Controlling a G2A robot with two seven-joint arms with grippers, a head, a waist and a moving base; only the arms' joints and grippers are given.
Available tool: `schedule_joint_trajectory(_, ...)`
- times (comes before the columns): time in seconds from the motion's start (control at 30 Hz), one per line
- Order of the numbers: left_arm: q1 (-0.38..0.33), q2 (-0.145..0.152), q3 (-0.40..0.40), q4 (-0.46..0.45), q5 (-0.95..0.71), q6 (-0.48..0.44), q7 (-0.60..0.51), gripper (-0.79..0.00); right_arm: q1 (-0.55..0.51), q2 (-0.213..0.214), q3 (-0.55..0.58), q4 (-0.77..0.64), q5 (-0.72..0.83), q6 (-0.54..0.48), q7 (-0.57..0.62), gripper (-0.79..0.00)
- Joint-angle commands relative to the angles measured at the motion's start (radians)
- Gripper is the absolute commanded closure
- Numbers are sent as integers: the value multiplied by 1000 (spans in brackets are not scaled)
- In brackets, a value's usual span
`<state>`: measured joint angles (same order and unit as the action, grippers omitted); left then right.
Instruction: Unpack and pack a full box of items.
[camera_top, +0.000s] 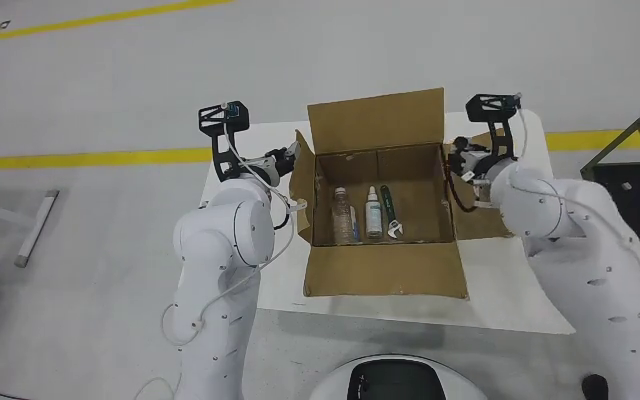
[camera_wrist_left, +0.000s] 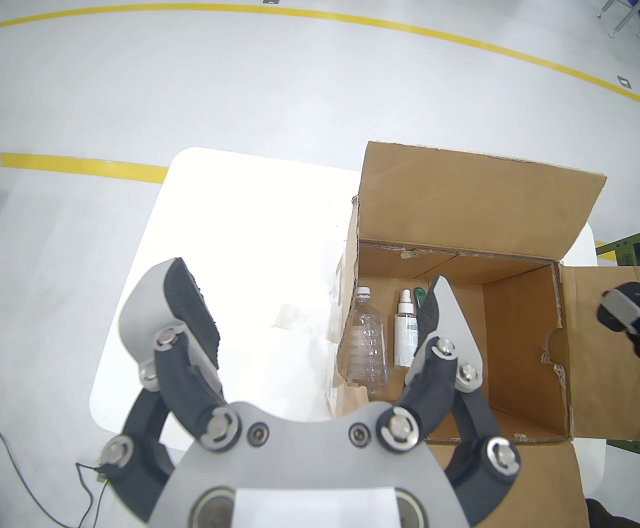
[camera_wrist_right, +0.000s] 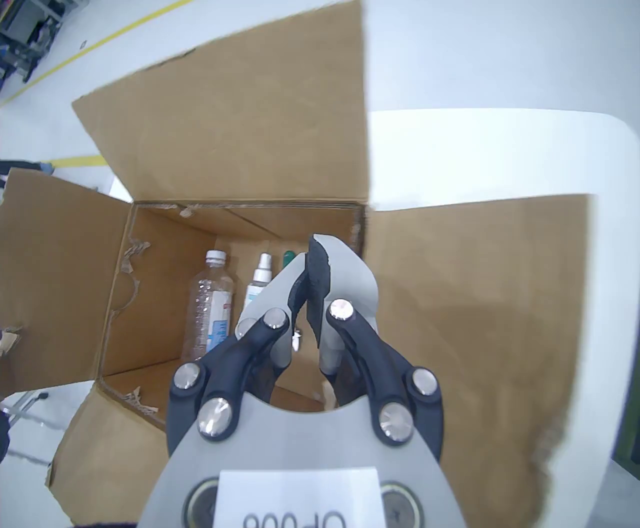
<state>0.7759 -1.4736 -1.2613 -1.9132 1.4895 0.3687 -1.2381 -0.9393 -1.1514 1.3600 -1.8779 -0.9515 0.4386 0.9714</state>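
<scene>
Three items lie side by side inside the open box (camera_top: 385, 272) on the tabletop (camera_top: 505, 295): clear bottle (camera_top: 342, 215), spray bottle (camera_top: 373, 212), green-handled piece (camera_top: 389, 212). Left tool (camera_wrist_left: 310, 285) spread apart beside its left flap; right tool (camera_wrist_right: 311, 272) pressed together above its right wall.

White rounded arms (camera_top: 222, 240) bear the left pincer (camera_wrist_left: 308, 272) and right pincer (camera_wrist_right: 310, 255), grey-plated, black-linked, silver-screwed.

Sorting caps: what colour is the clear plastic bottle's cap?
White bottle cap; best in right wrist view.
</scene>
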Motion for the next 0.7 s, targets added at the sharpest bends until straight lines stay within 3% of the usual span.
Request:
schedule_joint_trajectory(0.0, 0, 0, 0, 0, 0, 0, 0, -785, -49, 11, 76, -56, -54, 8, 32, 0)
schedule_joint_trajectory(0.17, 0, 0, 0, 0, 0, 0, 0, -785, -156, 33, 248, -185, -170, 35, 113, 0)
schedule_joint_trajectory(0.37, 0, 0, 0, 0, 0, 0, 0, -785, -219, 56, 370, -254, -339, -75, 274, 0)
schedule_joint_trajectory(0.53, 0, 0, 0, 0, 0, 0, 0, -785, -218, 69, 347, -213, -449, -251, 397, 0)
schedule_joint_trajectory(0.67, 0, 0, 0, 0, 0, 0, 0, -785, -191, 70, 283, -114, -468, -330, 451, 0)
